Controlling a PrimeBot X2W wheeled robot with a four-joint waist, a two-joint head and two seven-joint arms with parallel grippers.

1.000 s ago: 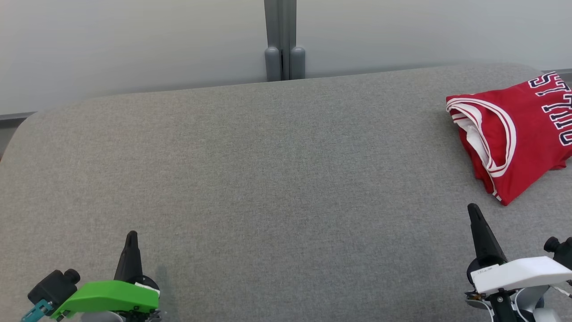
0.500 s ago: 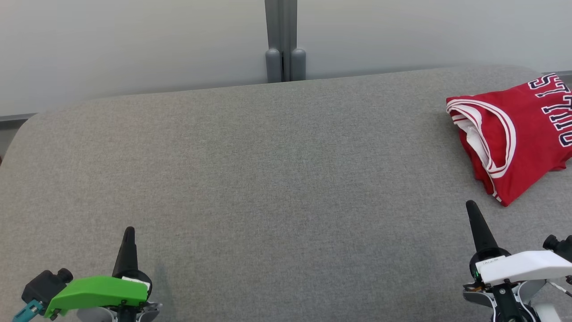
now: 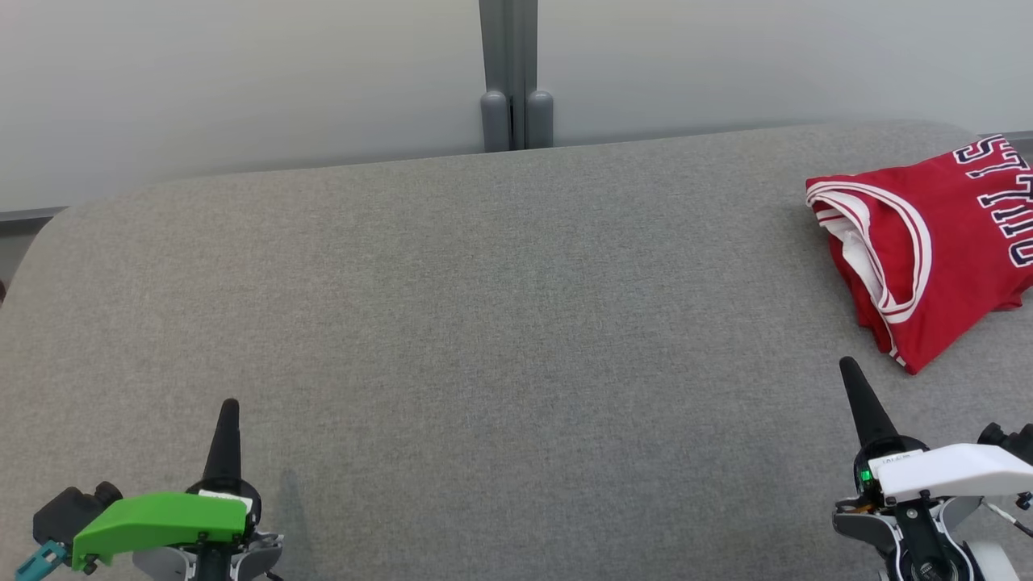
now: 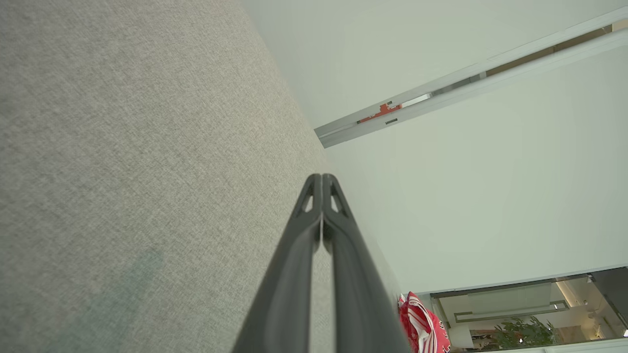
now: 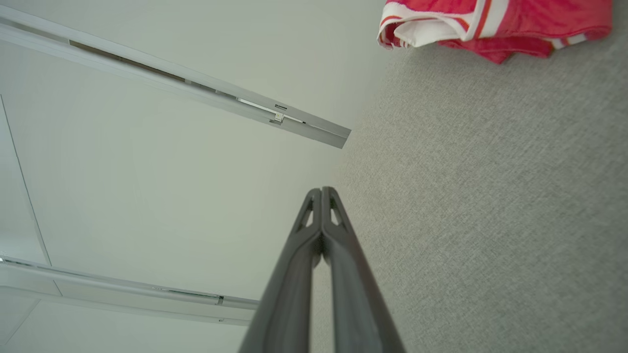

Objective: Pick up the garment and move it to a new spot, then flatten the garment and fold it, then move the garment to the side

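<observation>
The garment (image 3: pixel 952 234) is a red jersey with white trim and dark lettering, folded into a compact bundle at the far right of the grey fabric surface (image 3: pixel 484 307); its right part runs off the head view. It also shows as a red bundle (image 5: pixel 490 22) at the top of the right wrist view and small (image 4: pixel 422 328) in the left wrist view. My right gripper (image 3: pixel 849 367) is shut and empty, a short way in front of the garment's near corner. At the lower left my left gripper (image 3: pixel 230 406) is shut and empty, far from the garment.
A pale wall with a grey vertical post (image 3: pixel 508 73) stands behind the surface's far edge. The surface's rounded left corner (image 3: pixel 48 234) drops off at the left. Between the two grippers lies wide bare grey fabric.
Both grippers have barely moved, staying shut. The garment has not moved.
</observation>
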